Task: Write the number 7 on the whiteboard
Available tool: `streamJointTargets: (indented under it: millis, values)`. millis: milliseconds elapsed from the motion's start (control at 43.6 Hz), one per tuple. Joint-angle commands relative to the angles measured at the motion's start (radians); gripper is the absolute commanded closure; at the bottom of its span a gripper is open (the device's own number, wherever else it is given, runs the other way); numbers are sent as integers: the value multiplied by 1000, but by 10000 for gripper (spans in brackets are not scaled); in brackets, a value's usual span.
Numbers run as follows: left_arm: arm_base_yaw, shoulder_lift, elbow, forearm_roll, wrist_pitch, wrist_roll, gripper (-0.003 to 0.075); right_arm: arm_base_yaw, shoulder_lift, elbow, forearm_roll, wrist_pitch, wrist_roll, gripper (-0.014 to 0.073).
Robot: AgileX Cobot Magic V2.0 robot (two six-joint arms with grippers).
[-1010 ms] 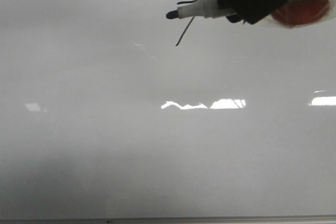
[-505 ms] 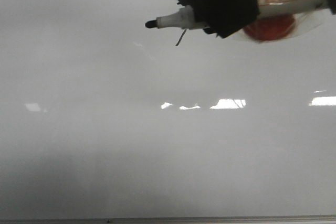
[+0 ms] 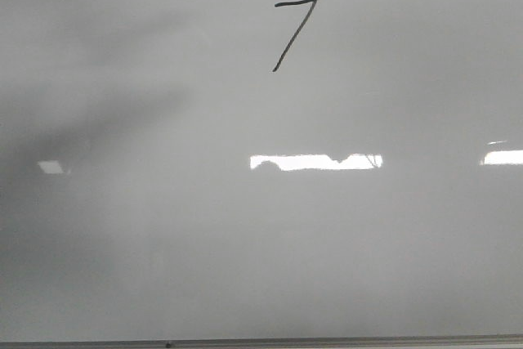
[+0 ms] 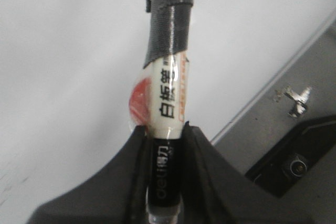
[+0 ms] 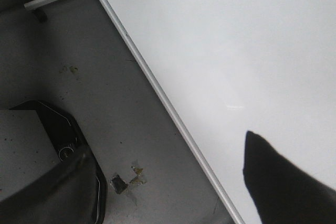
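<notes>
Now the 7 (image 3: 293, 33) stood on the whiteboard (image 3: 261, 234), far and near the middle. The left end effector (image 4: 164, 145) was clenched on a marker (image 4: 167, 103); the right end effector (image 5: 173, 182) was spread, empty.

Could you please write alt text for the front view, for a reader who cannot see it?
A thin black number 7 stands hand-drawn near the top of a glossy pale-grey whiteboard. Bright rectangular light reflections cross the board's middle, and a blurred dark and red shape sits at the top left corner.
</notes>
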Motion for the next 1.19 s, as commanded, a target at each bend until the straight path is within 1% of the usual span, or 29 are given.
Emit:
streamJointTargets:
  millis: [0,115,207,252,344,436,551,849,941,1010,1055,1101,1170]
  values:
    - [132,-118,51,8,-84,-23,714,-5,-4,-35,9,-48,6,-1]
    - [314,-219,190,-2,-236,-56,715,-5,-4,-35,9,-74,6,-1]
    - [434,-270,298,-79,-414,-75,714,-5,-4,-35,9,-92,6,-1]
    - [478,-280,354,-143,-509,-75,714,-5,-4,-35,9,-98,6,-1]
    - [523,-276,448,-251,-686,-75,714,-5,-4,-35,9,-103,6,-1]
    - [526,-251,528,-280,-861,-75,714,-5,-4,-35,9,-104,6,-1]
    - [507,-189,558,-287,-994,-75,714,-5,-4,-35,9,-112,6,-1]
    - [483,-5,558,-287,-1212,-75,713,-5,-4,-35,9,-125,6,-1]
    - [483,32,558,-287,-1250,-75,708,-5,-4,-35,9,-125,6,-1]
    - [483,49,554,-287,-1250,-75,703,-5,-4,-35,9,-125,6,-1]
    - [483,64,547,-287,-1246,-75,681,-5,-4,-35,9,-125,6,-1]
    - [483,75,543,-287,-1246,-75,641,-5,-4,-35,9,-125,6,-1]
    - [483,90,536,-287,-1244,-75,549,-5,-4,-35,9,-125,6,-1]
